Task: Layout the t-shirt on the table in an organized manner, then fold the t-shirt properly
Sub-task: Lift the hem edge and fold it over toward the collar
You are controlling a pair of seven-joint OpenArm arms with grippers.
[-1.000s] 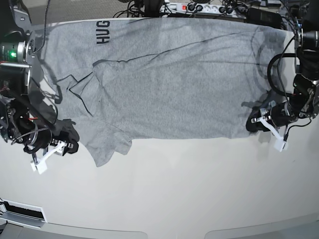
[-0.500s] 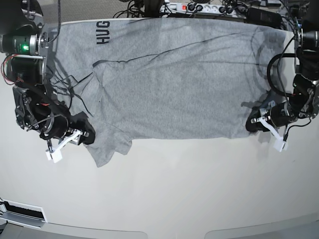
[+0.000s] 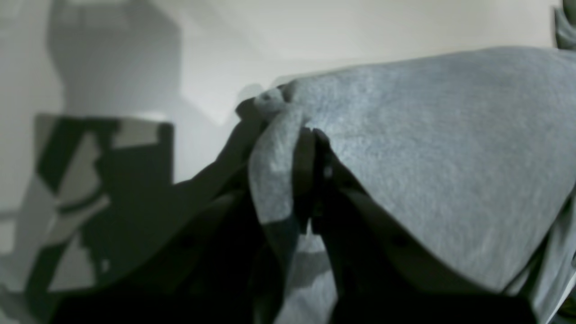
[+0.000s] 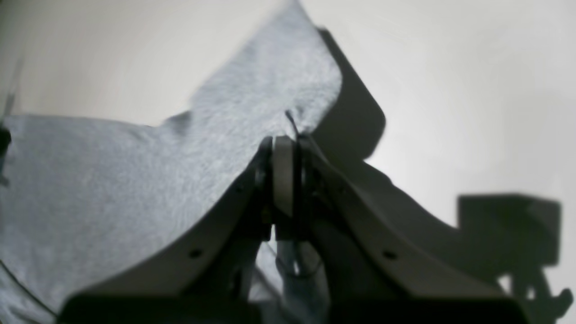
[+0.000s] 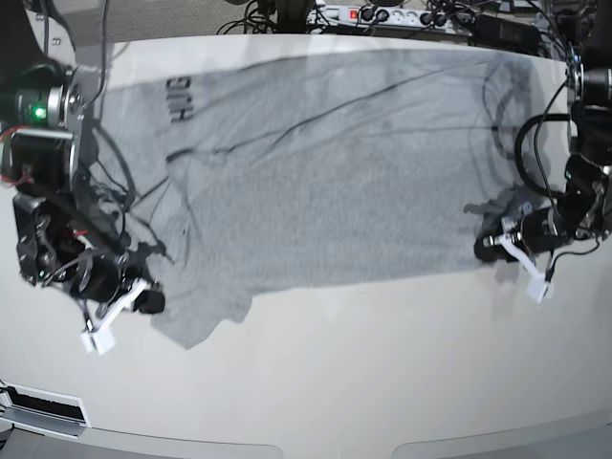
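One grey t-shirt [image 5: 325, 163] spread across the far half of one white table [image 5: 363, 373], black lettering at far corner. Two arms. Left gripper [image 5: 490, 247] pinched tight on the shirt's near edge. Right gripper [image 5: 145, 298] pressed together on sleeve-side cloth. One power strip [image 5: 368, 14] behind the table.

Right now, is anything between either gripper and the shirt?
Nothing visible. Both are already shut on the t-shirt: the right gripper pinches cloth by the sleeve, and the left gripper pinches the opposite edge, over the bare table.
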